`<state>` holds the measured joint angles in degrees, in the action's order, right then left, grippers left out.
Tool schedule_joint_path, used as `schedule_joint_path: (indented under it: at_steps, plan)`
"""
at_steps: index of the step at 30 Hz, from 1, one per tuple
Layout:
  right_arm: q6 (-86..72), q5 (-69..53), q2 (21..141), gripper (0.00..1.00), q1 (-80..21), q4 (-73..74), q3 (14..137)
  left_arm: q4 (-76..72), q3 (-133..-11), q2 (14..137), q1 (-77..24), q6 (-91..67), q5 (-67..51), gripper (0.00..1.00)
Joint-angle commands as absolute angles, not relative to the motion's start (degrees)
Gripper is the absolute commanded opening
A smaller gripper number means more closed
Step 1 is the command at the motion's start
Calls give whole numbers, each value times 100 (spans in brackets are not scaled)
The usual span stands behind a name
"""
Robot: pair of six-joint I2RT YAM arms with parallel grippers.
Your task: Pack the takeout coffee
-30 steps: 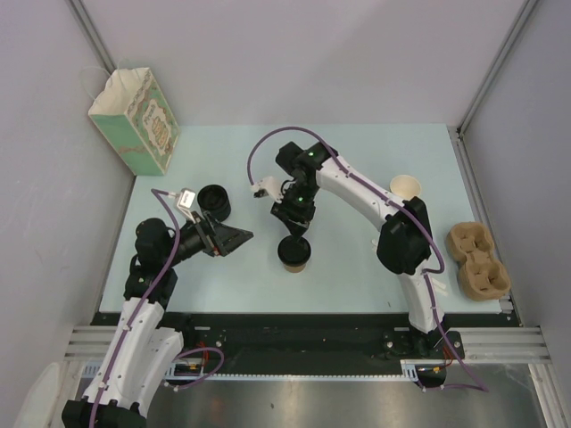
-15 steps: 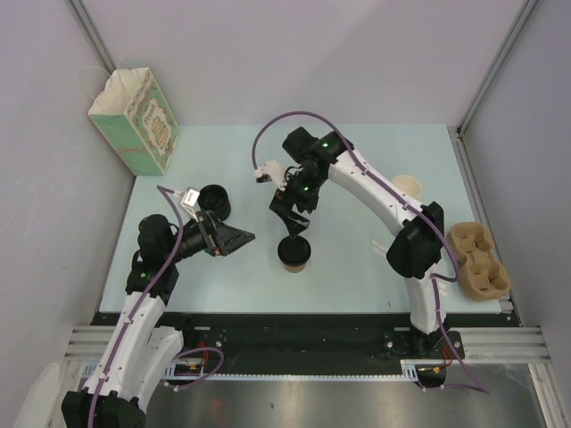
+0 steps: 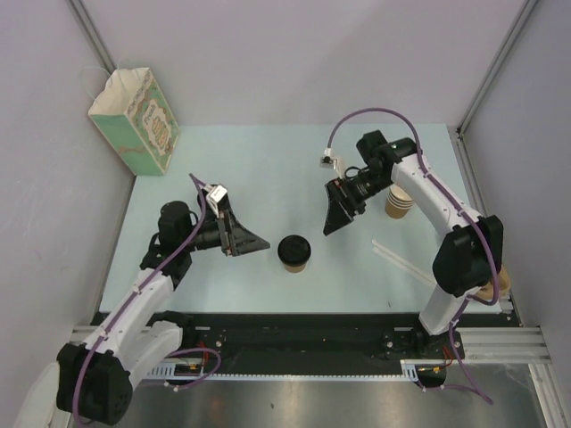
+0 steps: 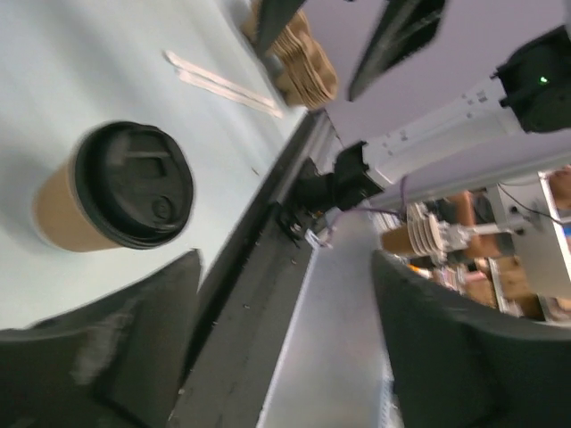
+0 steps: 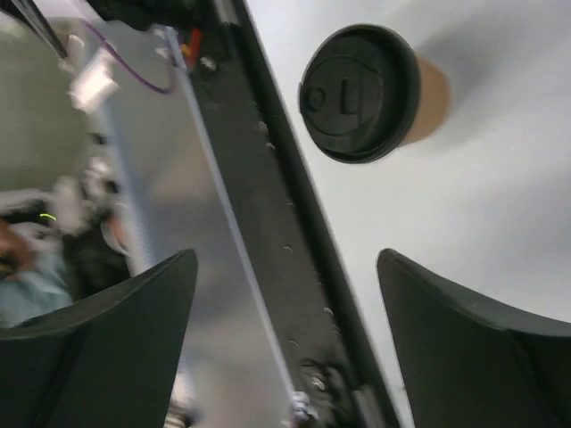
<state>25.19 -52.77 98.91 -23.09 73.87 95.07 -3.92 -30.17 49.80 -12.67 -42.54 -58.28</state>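
Observation:
The takeout coffee (image 3: pixel 293 252), a tan paper cup with its black lid on, stands upright on the pale table near the front middle. My left gripper (image 3: pixel 254 241) is just left of it, open, fingers pointing at the cup without touching. In the left wrist view the cup (image 4: pixel 116 192) lies ahead and to one side of the empty left gripper (image 4: pixel 285 259). My right gripper (image 3: pixel 332 218) hangs open up and to the right of the cup, apart from it. The right wrist view shows the lid (image 5: pixel 359 92) beyond the empty right gripper (image 5: pixel 285 259).
A patterned paper bag (image 3: pixel 134 120) stands at the back left corner. A stack of lidless tan cups (image 3: pixel 397 203) sits behind the right arm. Wooden stirrers (image 3: pixel 401 260) lie right of the cup. A cardboard cup carrier (image 4: pixel 308 67) is at the table's right edge.
The right gripper has opened and drawn back to the right. The left gripper has swung right, closer to the cup.

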Motion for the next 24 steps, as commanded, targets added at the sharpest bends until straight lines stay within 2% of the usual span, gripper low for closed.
schedule_joint_path:
  at_steps: [1, 2, 4, 5, 6, 7, 8, 11, 14, 24]
  plan:
    - [1110, -6934, 9511, 78, -2320, 6085, 8510, -1063, -3252, 5246, -1704, -4421, -5968, 68]
    - [812, -6865, 9301, 75, -2442, 5438, 8316, -1098, -3261, 5421, -1809, -4438, -5924, 55]
    - [29, -6698, 9115, 65, -2610, 4802, 7913, -1186, -3296, 5606, -1907, -4438, -5854, 45]
    - [-252, -6558, 8992, 61, -2741, 4242, 7806, -1221, -3305, 5738, -1968, -4482, -5836, 35]
    - [-490, -6504, 8956, 54, -2803, 4001, 7709, -1283, -3322, 5931, -2004, -4535, -5810, 30]
    - [-832, -6452, 8939, 52, -2865, 3808, 7551, -1440, -3322, 6028, -2030, -4587, -5766, 25]
    - [-905, -6234, 8938, 49, -2944, 3579, 7506, -1485, -3314, 6108, -2074, -4657, -5713, 14]
    - [-1124, -6048, 9078, 42, -3093, 3376, 7383, -1565, -3401, 6415, -2293, -4685, -5590, 4]
    - [-1213, -5933, 9290, 36, -3190, 3305, 7339, -1477, -3559, 6679, -2460, -4553, -5502, 0]
    - [-1090, -5555, 9703, 28, -3340, 3226, 7313, -1407, -3665, 7426, -2522, -4421, -5204, 0]
